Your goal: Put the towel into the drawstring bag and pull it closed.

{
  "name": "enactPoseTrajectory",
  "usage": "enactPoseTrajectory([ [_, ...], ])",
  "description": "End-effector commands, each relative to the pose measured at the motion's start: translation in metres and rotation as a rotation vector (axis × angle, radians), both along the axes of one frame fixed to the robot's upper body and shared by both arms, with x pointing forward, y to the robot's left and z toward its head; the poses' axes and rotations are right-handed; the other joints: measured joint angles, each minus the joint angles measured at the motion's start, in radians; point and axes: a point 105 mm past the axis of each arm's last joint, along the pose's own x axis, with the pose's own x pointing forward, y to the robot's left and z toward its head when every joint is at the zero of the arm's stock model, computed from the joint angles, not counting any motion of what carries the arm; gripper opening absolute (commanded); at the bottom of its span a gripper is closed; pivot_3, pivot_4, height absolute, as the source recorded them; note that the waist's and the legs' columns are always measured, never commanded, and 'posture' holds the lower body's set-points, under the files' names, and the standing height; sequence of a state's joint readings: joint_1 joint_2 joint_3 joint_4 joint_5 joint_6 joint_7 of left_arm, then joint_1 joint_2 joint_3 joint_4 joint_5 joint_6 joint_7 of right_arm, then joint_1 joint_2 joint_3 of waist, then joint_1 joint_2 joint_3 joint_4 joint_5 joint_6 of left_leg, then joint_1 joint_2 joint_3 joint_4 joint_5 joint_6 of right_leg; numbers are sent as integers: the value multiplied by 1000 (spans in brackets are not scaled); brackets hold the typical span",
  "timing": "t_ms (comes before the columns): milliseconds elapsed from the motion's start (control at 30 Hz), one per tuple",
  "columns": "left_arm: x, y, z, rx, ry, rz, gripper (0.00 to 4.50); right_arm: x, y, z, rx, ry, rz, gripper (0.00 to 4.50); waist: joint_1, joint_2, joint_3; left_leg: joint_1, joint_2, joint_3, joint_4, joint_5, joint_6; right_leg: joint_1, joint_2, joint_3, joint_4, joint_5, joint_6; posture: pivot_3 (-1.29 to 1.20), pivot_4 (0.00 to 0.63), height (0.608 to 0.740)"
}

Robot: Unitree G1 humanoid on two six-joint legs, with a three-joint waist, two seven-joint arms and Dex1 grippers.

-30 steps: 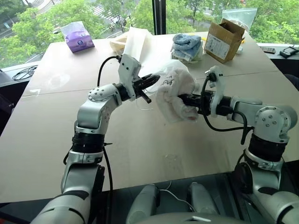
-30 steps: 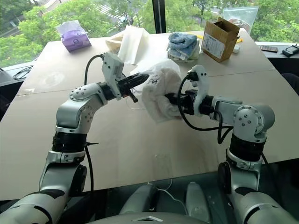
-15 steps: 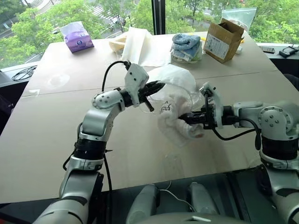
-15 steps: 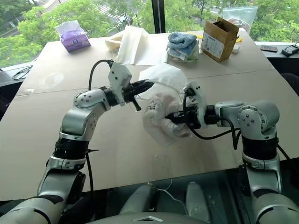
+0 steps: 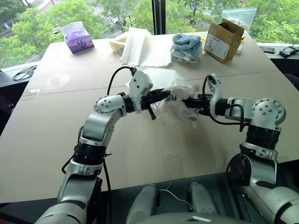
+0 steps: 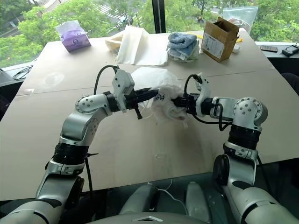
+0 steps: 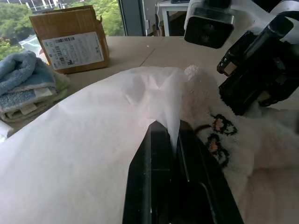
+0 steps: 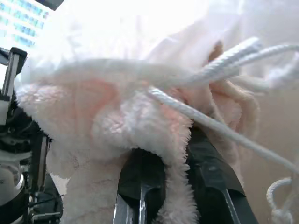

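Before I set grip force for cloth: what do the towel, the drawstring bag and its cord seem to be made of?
The towel: soft cream terry, judging by its fuzzy, nubby pile; a dark printed mark shows on it. The drawstring bag: thin white fabric, smooth and matte, probably a light non-woven or fine weave, since light glows through it. The cord: white twisted rope, its strands visible.

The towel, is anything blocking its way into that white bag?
Nothing visible. The right hand grips the towel at the drawstring bag, whose thin fabric the left hand pinches. Only the bag's cord lies across the towel.
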State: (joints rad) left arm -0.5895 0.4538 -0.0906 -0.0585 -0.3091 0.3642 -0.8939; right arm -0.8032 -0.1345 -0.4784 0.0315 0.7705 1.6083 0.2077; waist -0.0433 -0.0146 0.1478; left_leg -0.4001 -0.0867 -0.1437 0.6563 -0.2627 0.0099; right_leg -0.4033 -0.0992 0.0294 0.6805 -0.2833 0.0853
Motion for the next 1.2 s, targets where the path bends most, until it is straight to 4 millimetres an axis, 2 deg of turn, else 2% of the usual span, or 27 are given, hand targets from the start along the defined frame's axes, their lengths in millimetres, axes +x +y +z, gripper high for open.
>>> enactPoseTrajectory([
  [33, -4, -5, 11, -3, -54, -36, 0, 2, -4, 8, 27, -15, -29, 17, -1, 0, 0, 0, 0, 0, 0, 0, 0, 0, 0, 0, 0, 0, 0, 0, 150, 740],
  [133, -3, -5, 10, 1, -72, -23, 0, -5, 0, 5, 33, -16, 1, 17, -3, 0, 0, 0, 0, 1, 0, 0, 0, 0, 0, 1, 0, 0, 0, 0, 150, 740],
  [267, 9, 1, 11, -7, -83, 53, 0, -35, 7, -8, 28, -31, 142, 17, 0, 0, 0, 0, 0, 1, -1, 0, 0, 0, 0, 1, 0, 0, 0, 0, 150, 740],
  [433, 15, 3, 13, -45, -67, 71, 0, -57, 0, -33, -31, 35, 192, 17, -1, 0, 0, 0, 0, 1, -1, 0, 0, 0, 0, 1, 0, 0, 0, 0, 150, 740],
  [500, 16, 3, 11, -41, -68, 73, 0, -64, -4, -37, -35, 54, 205, 17, 0, 0, 0, 0, 0, 1, -1, 0, 0, 0, 0, 0, 0, 0, 0, 0, 150, 740],
  [600, 16, 3, 9, -33, -72, 75, 0, -67, -7, -25, 27, 31, 223, 17, -4, 0, 0, 0, 0, 2, -1, 0, 0, 0, 1, 1, 0, 0, 0, 0, 150, 740],
  [767, 14, 3, 1, -7, -74, 61, 0, -64, -6, 24, 277, -59, 221, 17, -1, 0, 0, 0, 1, 2, 0, 0, 0, 0, 1, 2, 0, 0, 0, 0, 150, 740],
  [867, 12, 2, -1, -15, -56, 45, 0, -60, -2, 40, 343, -60, 187, 17, -1, 0, 0, 0, 1, 2, 0, 0, 0, 0, 1, 2, -1, 0, 0, 0, 150, 740],
  [1033, 8, -2, 0, -35, -28, 17, 0, -39, 3, 49, 343, -110, 53, 17, -2, 0, 0, 0, 1, 2, -1, 0, 0, 0, 1, 2, 0, 0, 0, 0, 150, 740],
  [1200, 10, -4, 10, -114, 21, 21, 0, -39, 25, 46, 316, -180, 86, 17, -1, 0, 0, 0, 1, 2, -1, 0, 0, 0, 2, 2, -1, 0, 0, 0, 150, 740],
])
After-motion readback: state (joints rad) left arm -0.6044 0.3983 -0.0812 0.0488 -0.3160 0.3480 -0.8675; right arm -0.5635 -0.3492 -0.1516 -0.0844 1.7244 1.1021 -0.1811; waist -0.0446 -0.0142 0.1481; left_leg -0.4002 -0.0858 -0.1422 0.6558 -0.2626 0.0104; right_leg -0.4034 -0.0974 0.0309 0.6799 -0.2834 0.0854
